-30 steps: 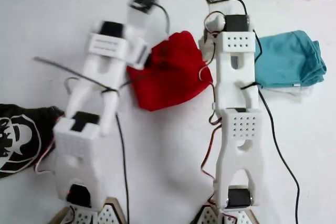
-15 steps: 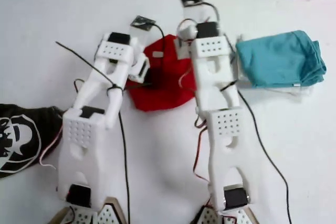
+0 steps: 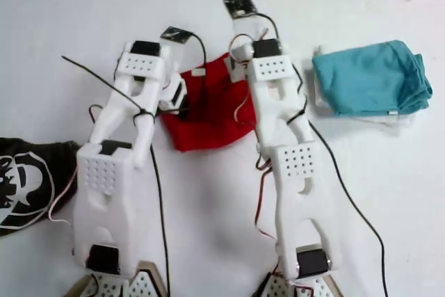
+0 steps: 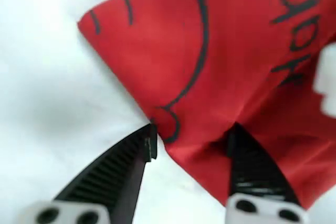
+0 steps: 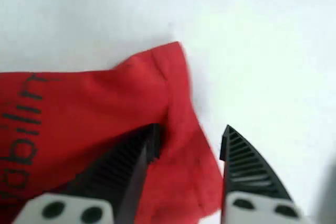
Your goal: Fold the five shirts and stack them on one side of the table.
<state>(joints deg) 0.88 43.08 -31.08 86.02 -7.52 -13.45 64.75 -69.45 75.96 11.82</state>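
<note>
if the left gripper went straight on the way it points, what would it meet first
The crumpled red cloth shirt: its edge lies between the fingers of the open left gripper, so it would likely meet that fabric.

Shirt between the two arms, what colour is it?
Red shirt with black print, clearest in left wrist view.

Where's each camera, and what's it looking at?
High view: above the table, looking down at both arms and the red shirt.
Left wrist view: on that wrist, facing the shirt's edge past the open left gripper.
Right wrist view: on that wrist, facing the shirt's corner past the open right gripper.
Shared: the red shirt.
</note>
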